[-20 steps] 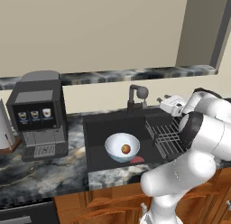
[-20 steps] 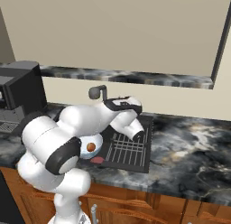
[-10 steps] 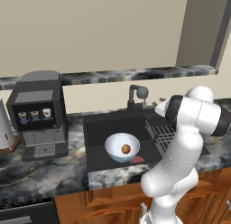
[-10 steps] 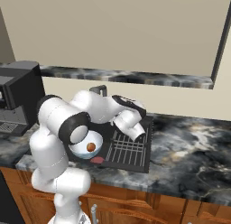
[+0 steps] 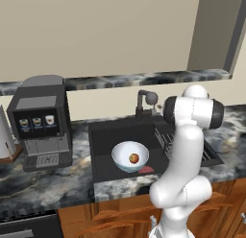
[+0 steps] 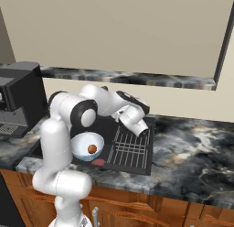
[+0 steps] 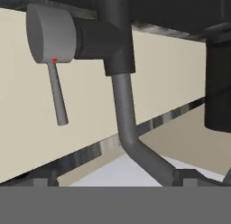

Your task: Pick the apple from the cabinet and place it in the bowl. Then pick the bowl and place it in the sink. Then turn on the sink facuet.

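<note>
The white bowl [image 5: 129, 155] [image 6: 85, 146] sits in the black sink [image 5: 104, 134] [image 6: 106, 130] with the red-orange apple [image 5: 134, 158] [image 6: 92, 148] inside it. At the sink's back rim stands the dark arched sink faucet [image 5: 143, 103]. In the hand view it is very close: its body [image 7: 115, 38], a rounded grey head [image 7: 49, 33] and a thin lever [image 7: 57, 96]. My gripper [image 7: 116, 179] faces it, open, with nothing between its fingers and apart from the lever. The cabinet is in view below the sink.
A boxy coffee machine [image 5: 41, 122] [image 6: 18, 102] stands on the counter left of the sink. A wire rack [image 6: 130, 150] fills the sink's right part. A small flat red thing [image 5: 146, 169] lies beside the bowl. My own arm [image 5: 185, 150] rises in front of the rack.
The arm's elbow has swung from low at the right to upright in front of the sink, while the hand stays by the faucet. Bowl and apple have not moved.
</note>
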{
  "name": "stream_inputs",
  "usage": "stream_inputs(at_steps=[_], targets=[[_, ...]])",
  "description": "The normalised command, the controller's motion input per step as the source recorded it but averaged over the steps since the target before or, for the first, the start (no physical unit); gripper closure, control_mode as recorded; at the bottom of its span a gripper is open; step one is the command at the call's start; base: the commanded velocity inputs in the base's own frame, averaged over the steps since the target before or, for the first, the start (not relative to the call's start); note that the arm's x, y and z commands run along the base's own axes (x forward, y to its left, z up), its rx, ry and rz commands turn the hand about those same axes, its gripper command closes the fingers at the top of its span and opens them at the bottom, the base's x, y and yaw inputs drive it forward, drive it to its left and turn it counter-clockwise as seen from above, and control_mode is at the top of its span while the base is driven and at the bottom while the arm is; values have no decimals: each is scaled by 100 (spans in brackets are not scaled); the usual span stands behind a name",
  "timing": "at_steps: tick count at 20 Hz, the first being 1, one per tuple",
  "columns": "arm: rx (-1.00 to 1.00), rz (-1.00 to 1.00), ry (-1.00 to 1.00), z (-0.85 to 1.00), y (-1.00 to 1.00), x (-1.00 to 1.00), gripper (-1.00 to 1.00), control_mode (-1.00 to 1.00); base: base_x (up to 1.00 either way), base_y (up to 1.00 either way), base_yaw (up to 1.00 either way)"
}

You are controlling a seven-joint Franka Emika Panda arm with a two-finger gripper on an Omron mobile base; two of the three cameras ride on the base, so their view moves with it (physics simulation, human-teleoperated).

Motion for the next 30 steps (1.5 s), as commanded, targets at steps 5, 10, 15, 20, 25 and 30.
stream_inputs(at_steps=[5, 10, 15, 20, 25, 30], targets=[[0, 0, 0, -26, 6, 55, -100, -100, 0, 0, 0], [0, 0, 1, -31, 4, 63, -100, -100, 0, 0, 0], [0, 0, 1, -27, 0, 69, -100, -100, 0, 0, 0], [0, 0, 3, -31, 0, 69, -100, -100, 0, 0, 0], [0, 0, 3, -27, 0, 51, -100, -100, 0, 0, 0], [0, 0, 2, -4, -2, 6, 100, -100, 0, 0, 0]])
